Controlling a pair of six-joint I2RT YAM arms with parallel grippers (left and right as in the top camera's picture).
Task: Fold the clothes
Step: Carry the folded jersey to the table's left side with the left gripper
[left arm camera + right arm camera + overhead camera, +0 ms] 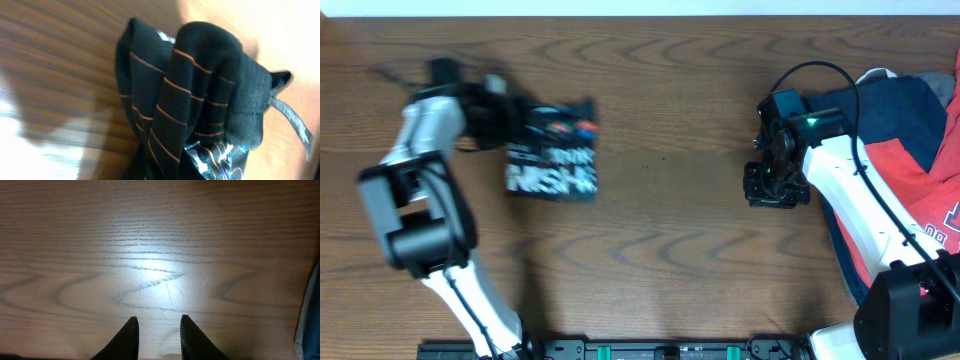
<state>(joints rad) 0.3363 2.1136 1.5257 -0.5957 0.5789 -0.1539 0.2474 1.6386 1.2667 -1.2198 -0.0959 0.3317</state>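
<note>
our left gripper [500, 118] is moving the folded thin black logo-printed jersey [555, 152], left over the brown wooden table [670, 230]; its fingers grip the cloth. our right gripper [159, 325] hangs spread near heaped red-and-navy garments [910, 150].

The black jersey [552, 152] is showing white lettering, small orange and blue logos and, close up, thin orange lines. At the right, the heaped garments [905, 150] are showing red and navy. The bench [670, 240] is showing brown wavy wood grain. The right fingers [127, 337] are showing black.
</note>
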